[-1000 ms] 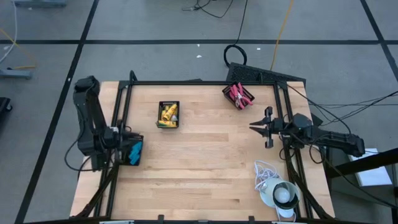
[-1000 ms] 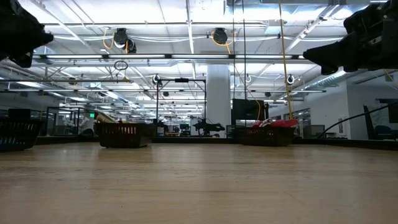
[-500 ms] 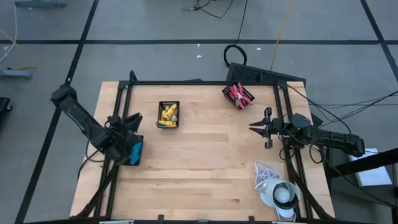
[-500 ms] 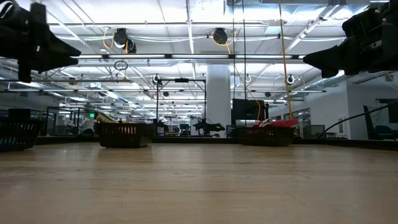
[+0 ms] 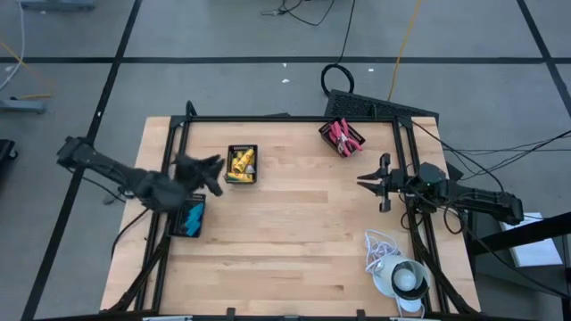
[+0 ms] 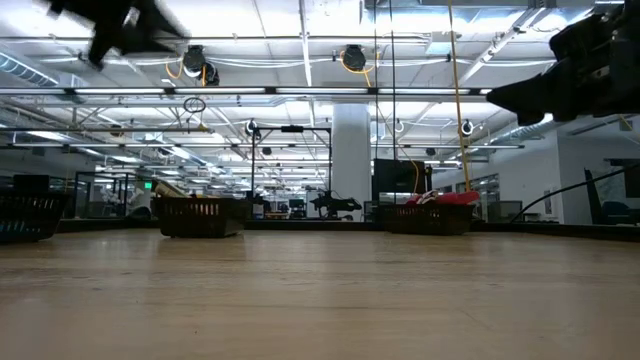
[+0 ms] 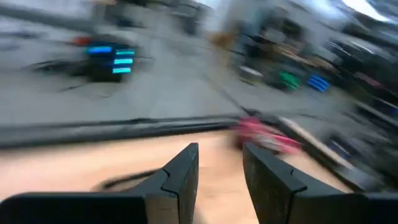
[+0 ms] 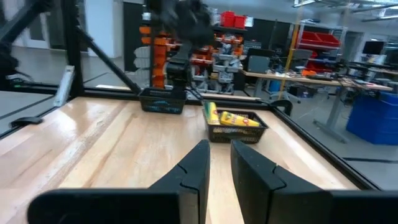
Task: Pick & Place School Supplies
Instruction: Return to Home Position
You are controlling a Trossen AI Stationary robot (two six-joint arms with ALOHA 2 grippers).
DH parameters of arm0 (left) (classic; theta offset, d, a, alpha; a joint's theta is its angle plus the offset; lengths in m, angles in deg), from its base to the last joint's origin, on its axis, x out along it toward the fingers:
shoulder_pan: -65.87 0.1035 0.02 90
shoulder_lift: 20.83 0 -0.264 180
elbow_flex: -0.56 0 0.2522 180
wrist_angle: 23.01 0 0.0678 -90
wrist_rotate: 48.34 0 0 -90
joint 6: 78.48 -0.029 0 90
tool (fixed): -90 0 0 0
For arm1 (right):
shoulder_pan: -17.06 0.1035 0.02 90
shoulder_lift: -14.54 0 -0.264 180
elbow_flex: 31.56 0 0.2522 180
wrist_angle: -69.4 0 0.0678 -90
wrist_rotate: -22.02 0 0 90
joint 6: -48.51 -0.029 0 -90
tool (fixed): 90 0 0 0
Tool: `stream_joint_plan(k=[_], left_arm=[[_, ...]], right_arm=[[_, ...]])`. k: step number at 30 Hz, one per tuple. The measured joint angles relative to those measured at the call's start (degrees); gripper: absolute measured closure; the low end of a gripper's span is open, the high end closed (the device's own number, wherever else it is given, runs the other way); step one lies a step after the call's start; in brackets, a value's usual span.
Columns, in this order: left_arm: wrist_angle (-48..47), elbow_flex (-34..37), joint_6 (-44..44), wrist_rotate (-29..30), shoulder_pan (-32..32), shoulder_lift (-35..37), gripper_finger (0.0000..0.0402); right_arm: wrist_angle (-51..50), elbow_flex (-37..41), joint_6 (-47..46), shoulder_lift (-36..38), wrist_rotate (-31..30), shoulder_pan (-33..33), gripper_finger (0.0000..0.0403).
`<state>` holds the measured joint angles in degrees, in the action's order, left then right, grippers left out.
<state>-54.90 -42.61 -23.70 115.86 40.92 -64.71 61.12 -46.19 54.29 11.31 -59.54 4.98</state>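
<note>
Open lab hall: ceiling trusses (image 6: 300, 92), storage racks (image 8: 320, 41), workbenches (image 8: 293, 77)

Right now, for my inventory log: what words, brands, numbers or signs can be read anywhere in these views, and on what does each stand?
No text is readable in any view.
Yellow tube-like pieces in the black slotted tray: dark markings, too small to read.
Blue-lit panel in the room beyond the table: blurred.
Small green lit sign far back in the room: too small to read.

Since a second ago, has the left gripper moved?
Yes: in the high view the left gripper has left the bin of blue erasers and now hangs beside the yellow-filled bin.
</note>
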Motion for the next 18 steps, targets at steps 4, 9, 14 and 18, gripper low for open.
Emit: stream_joint_plan(k=[4,9,14,18], left_arm=[[25.56,-6.32,-40.52,-24.08,5.09,-1.46,0.0275],[13.87,-15.62,-45.91,-29.41,13.16,-3.4,0.0275],[4.54,-20.82,-46.69,-50.5,27.84,-1.77,0.0275],[2.82,-20.7,-48.28,-68.55,38.83,6.37,0.0275]], right_arm=[[-0.18,0.0,-0.42,0.01,-1.79,0.02,0.0348],[-0.45,0.0,-2.03,0.0,-2.33,0.02,0.0348],[-1.67,0.0,-2.78,-0.02,-2.37,0.02,0.0348],[-2.7,0.0,-3.66,-0.02,-2.5,0.02,0.0348]])
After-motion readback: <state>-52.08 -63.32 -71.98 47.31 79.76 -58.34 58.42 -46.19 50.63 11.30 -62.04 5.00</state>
